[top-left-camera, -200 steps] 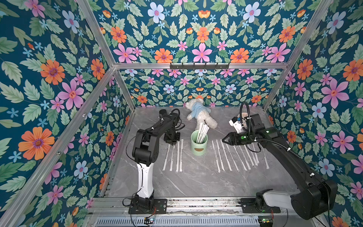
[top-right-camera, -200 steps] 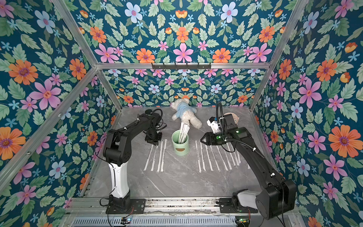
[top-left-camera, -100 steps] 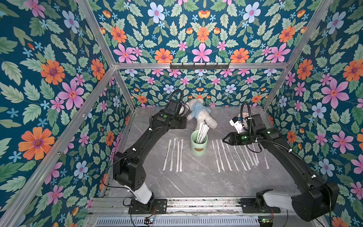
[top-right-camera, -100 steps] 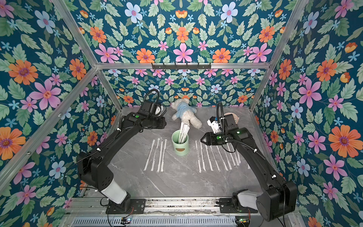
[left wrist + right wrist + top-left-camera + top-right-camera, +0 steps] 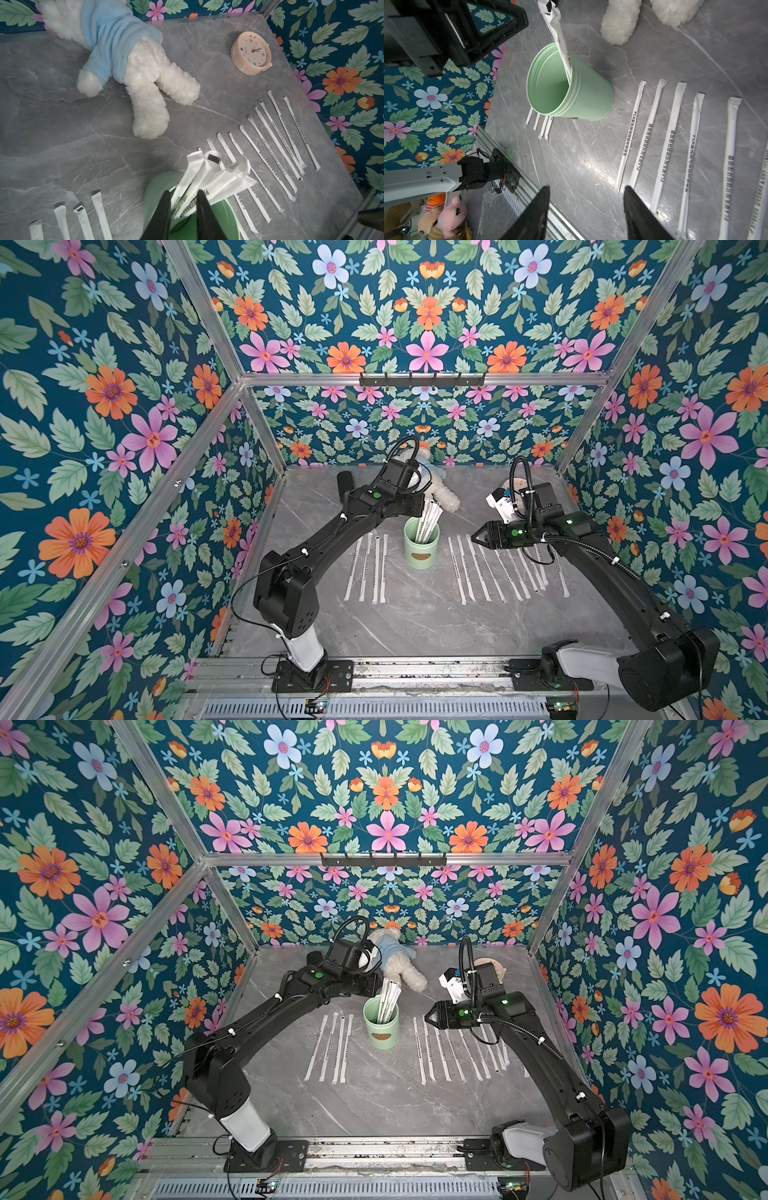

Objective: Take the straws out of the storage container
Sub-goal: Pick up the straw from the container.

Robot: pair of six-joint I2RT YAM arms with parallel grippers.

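Grey marble table [image 5: 415, 626] fills the lower centre of both top views, boxed in by floral walls [image 5: 104, 406]. Two black arms reach in from the bottom edge. The left gripper [image 5: 182, 194] sits at centre frame, over the mouth of the cup [image 5: 421, 549]. Its jaws are slightly parted around the standing straws [image 5: 428, 516], and green shows beside the paper in the gap, so nothing is clamped. The right gripper [image 5: 474, 537] hovers right of centre above a row of laid-out straws, its jaws released wide and empty.

A white plush toy [image 5: 442, 495] in a blue top lies at the back of the table, just above the cup in frame. The mint-green cup stands upright at centre. A pinkish clock [image 5: 250, 53] lies at the upper right of the left wrist view.

Several straws lean inside the cup. Four lie side by side on the table just left of it. A longer row lies to its right.
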